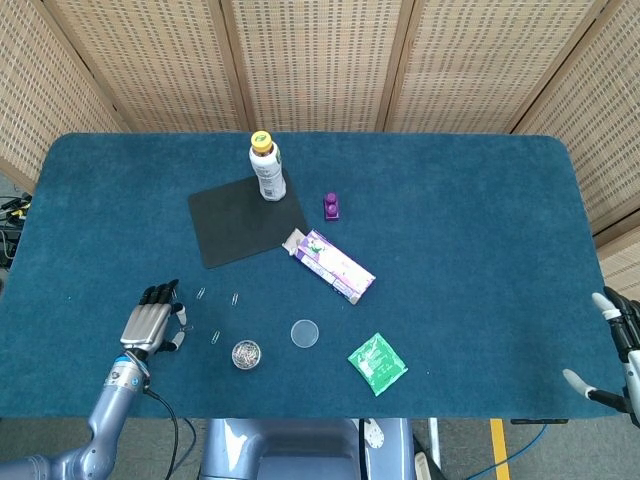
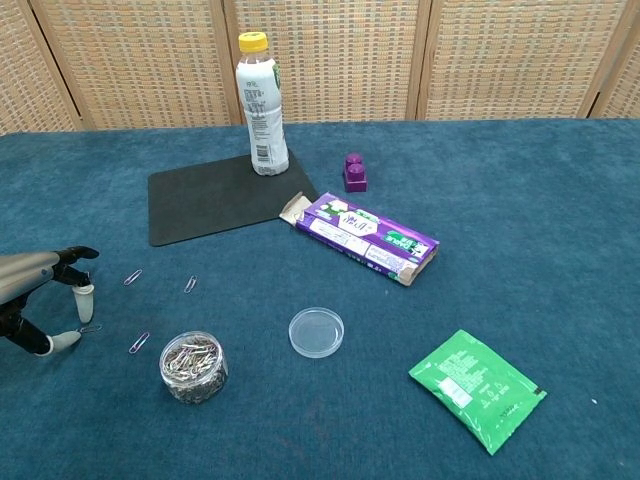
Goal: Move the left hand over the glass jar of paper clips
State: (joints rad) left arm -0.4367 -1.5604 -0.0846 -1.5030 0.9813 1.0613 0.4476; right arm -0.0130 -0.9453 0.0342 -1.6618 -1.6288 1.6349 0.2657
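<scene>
Left hand short of jar; risks: jar strike on approach, clip scatter

Nearest: glass jar of paper clips upright near front table edge, lid off, lying as clear disc just right of jar. Left hand well left of jar, low over cloth, fingers spread, thumb apart, nothing held; one loose clip right under fingertips, others between hand and jar. Judged not yet over jar. Low sideways sweep likely to drag loose clips or knock open jar and spill contents; lift before crossing advisable. Right hand far right of jar at table edge, fingers apart, empty. Green sachet further right of jar, purple box beyond jar, black mat and bottle furthest back, out of path
</scene>
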